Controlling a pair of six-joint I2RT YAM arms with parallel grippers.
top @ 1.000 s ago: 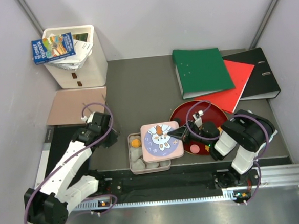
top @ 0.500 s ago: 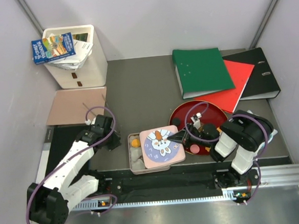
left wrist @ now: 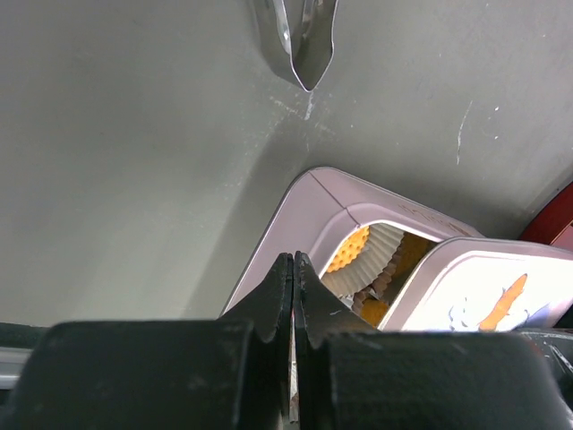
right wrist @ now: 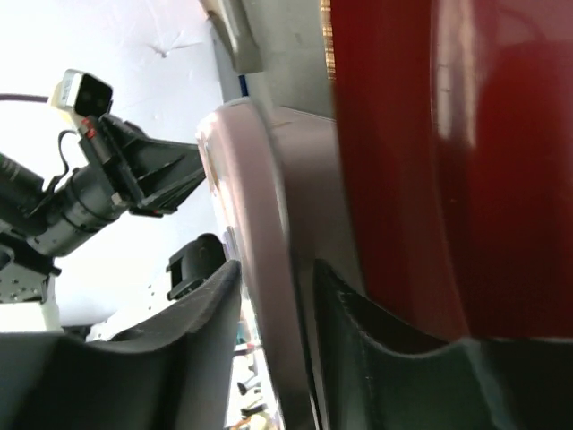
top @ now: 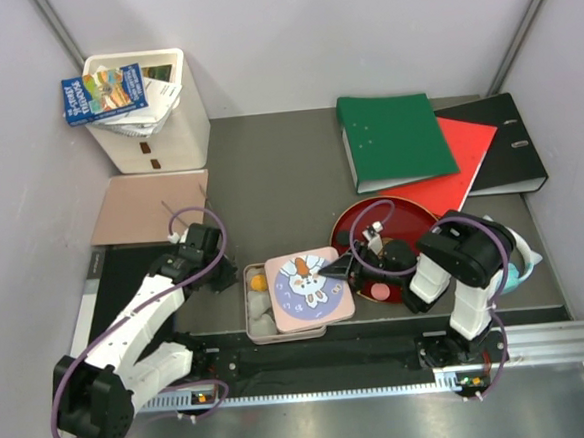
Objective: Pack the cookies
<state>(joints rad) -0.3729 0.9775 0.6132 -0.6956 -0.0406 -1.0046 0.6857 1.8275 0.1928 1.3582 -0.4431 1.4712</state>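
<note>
A pale rectangular tin [top: 250,304] lies near the front edge, with white paper cups and an orange cookie [top: 260,280] in it. A pink lid with a rabbit picture [top: 309,288] lies askew over most of the tin. My right gripper [top: 342,269] is partly open at the lid's right edge [right wrist: 260,269], with one finger on each side of it. My left gripper [top: 216,275] is shut and empty, just left of the tin. In the left wrist view its tips [left wrist: 294,262] sit at the tin's corner [left wrist: 309,206], near an orange cookie [left wrist: 347,252] in a paper cup. A pink cookie [top: 380,291] lies on the red plate [top: 402,221].
Green, red and black binders [top: 392,137] lie at the back right. A white bin with booklets [top: 154,108] stands at the back left, and a tan board [top: 141,204] lies in front of it. Turquoise headphones [top: 519,263] show behind the right arm. The red plate fills the right of the right wrist view [right wrist: 448,179].
The lid and the tin have shifted left and toward the front edge with my right gripper. My left gripper has barely moved and is now at the tin's left side.
</note>
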